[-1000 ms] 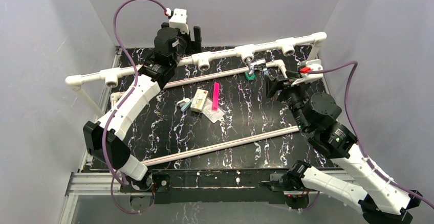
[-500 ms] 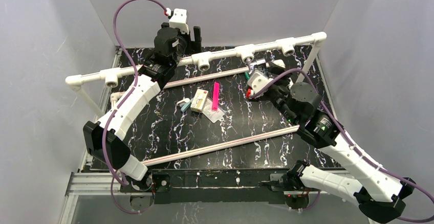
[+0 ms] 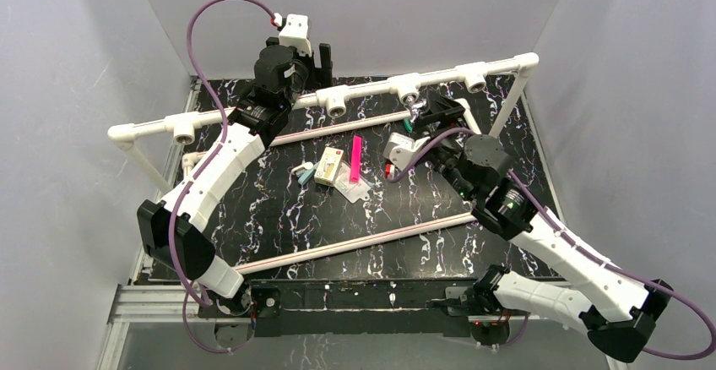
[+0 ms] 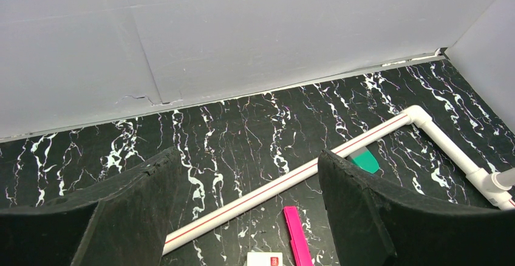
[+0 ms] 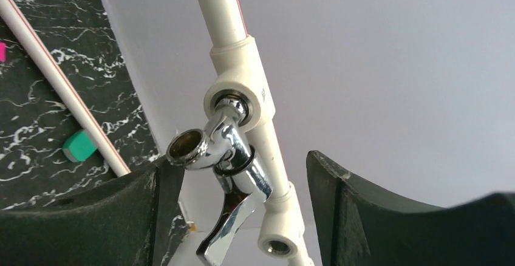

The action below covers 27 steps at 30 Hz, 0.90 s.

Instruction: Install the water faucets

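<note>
- The faucet (image 5: 226, 156) sits in a tee socket (image 5: 243, 90) on the raised pipe (image 3: 371, 89), right of centre, flanked by the right gripper (image 5: 234, 175).
- On the table below, a box (image 3: 328, 165) and a strip (image 3: 355, 159) lie side by side between two low pipes (image 3: 363, 241).
- A small square piece (image 4: 365, 160) seems to touch the far one.

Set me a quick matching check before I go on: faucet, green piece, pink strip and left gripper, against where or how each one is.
Things:
1 water faucet
2 green square piece
3 pink strip
4 left gripper

States:
A flat on the table beside a small box
B jaws open, nothing between them
C its end in a white tee socket on the raised pipe
D on the table beside the low striped pipe

Pairs: 1-C, 2-D, 3-A, 4-B
</note>
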Each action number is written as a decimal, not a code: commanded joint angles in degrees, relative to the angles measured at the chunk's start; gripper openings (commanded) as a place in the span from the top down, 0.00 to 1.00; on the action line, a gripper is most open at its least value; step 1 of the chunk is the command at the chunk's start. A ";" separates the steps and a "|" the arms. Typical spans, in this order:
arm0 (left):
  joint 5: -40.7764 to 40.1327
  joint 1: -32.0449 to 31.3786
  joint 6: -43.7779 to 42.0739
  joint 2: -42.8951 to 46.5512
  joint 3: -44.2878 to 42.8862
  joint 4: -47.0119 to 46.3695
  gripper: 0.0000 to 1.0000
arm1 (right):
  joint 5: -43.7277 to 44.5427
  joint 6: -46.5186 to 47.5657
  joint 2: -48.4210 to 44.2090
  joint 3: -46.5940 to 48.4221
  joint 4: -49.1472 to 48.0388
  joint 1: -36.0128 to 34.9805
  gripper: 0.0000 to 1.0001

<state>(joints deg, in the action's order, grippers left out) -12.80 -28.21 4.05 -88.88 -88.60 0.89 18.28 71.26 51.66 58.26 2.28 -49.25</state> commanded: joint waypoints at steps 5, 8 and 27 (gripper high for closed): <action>0.14 0.17 -0.19 -4.20 3.65 8.70 0.20 | 0.18 11.23 2.67 -1.56 -9.58 -0.18 0.24; 0.00 0.17 -0.27 -4.16 3.64 8.69 0.20 | 0.55 13.14 3.42 -2.35 -11.38 -0.16 0.27; -0.17 0.17 -0.45 -3.77 3.94 8.65 0.20 | 2.47 10.35 6.04 -4.13 -12.94 -0.21 0.76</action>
<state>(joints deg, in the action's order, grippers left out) -12.80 -28.18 4.03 -88.92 -88.58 0.89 19.97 84.12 57.60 54.52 -8.75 -49.28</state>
